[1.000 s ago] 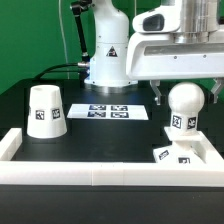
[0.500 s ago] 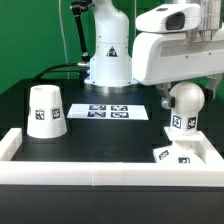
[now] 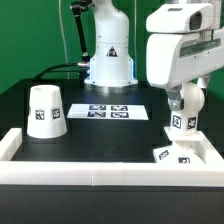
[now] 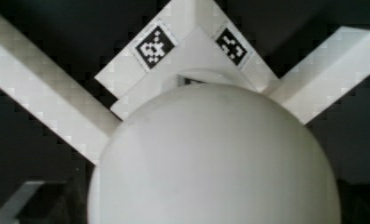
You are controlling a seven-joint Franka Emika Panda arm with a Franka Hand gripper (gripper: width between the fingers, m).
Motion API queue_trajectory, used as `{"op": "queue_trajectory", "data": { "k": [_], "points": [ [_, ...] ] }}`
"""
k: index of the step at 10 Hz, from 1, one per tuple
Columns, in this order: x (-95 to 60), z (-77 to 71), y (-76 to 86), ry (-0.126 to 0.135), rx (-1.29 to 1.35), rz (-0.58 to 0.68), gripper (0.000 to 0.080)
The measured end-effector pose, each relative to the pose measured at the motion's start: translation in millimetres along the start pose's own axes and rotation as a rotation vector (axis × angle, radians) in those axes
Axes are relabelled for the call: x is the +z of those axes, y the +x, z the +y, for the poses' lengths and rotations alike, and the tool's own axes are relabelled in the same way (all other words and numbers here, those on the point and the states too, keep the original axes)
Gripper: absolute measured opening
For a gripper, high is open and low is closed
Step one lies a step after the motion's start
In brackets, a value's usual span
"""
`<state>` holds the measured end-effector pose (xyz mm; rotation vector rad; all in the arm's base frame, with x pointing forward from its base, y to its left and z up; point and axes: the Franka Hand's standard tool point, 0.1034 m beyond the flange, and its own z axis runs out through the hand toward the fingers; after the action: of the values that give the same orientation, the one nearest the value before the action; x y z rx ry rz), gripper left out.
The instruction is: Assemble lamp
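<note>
Lamp assembly, seating the bulb on the base. The bulb [image 3: 185,108] stands upright on the flat square base [image 3: 166,154], which is tucked into a corner of the white rail [image 3: 100,176] at the exterior view's right. The fingers [image 3: 169,97] come down over the bulb's crown from directly above. Whether they clasp it or merely flank it cannot be told from either view, as the arm's body hides the contact and the wrist view is filled by the bulb's dome. The step appears to be joining the bulb to the base, probably by turning it. To do it well, the grip would be kept centred on the bulb's vertical axis, any turn made about that axis without side push, and the base left braced against the rail's corner so that it cannot spin. The bulb is smooth, white and egg-shaped, rounded above and narrowing to a neck that carries a black-and-white square tag. The base shows two such tags in the wrist view. The tapered shade [image 3: 45,110] waits mouth-down on the black tabletop [image 3: 95,138], well apart at the exterior view's left, beside the marker board [image 3: 110,110].
</note>
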<state>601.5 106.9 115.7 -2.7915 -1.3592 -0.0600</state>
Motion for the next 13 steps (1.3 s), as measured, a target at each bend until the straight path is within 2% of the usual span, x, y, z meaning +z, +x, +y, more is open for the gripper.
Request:
{"op": "queue_trajectory", "data": {
  "k": [4,7,9,10,13],
  "points": [
    [0.9,3.7,-4.0,-0.022,-0.240,-0.020,0.0699],
    [1.6,4.1,-5.1,-0.032,-0.313,-0.039,0.0699],
    [1.7,4.5,-5.6,-0.032,-0.303,-0.039,0.0668],
    [1.8,4.6,-5.7,-0.032,-0.303,-0.039,0.0577],
    [1.5,5.9,-8.2,-0.028,-0.212,-0.043,0.0577]
  ]
}}
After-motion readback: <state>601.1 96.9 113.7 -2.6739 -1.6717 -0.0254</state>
